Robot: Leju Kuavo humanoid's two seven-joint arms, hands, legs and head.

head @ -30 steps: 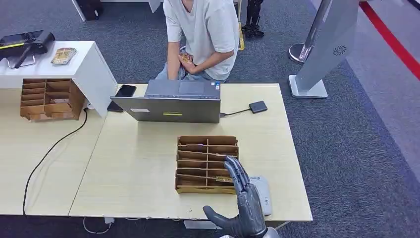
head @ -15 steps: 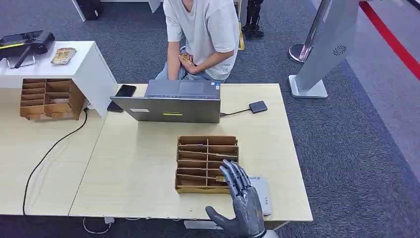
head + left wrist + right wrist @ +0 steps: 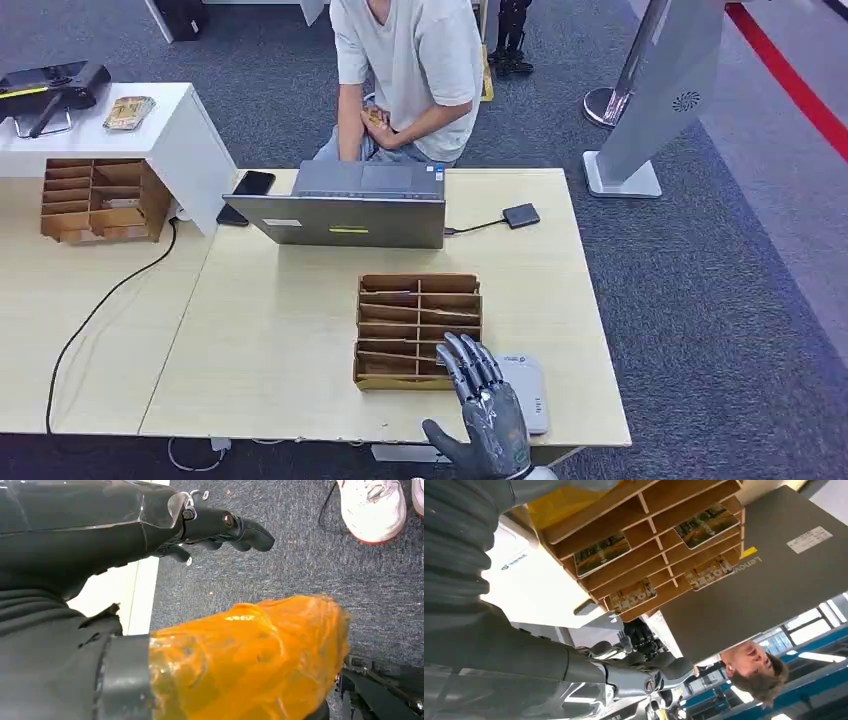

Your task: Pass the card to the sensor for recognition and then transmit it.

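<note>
a grey-carpeted office holds the pale wooden worktop, where a person in a light shirt sits at the far side behind an open laptop. nearer, right of centre, stands the wooden slotted rack, and just to its right at the near edge lies the flat white sensor. over the last second the right hand has come down at the rack's near-right slots, its fingers outspread and grasping nothing. the cards sit in the rack's slots, so the pick looks not yet made; this move reads as a repositioning or a missed reach, and the hand must go back in. the left hand hangs over the carpet, fingers loosely curled, empty.
</note>
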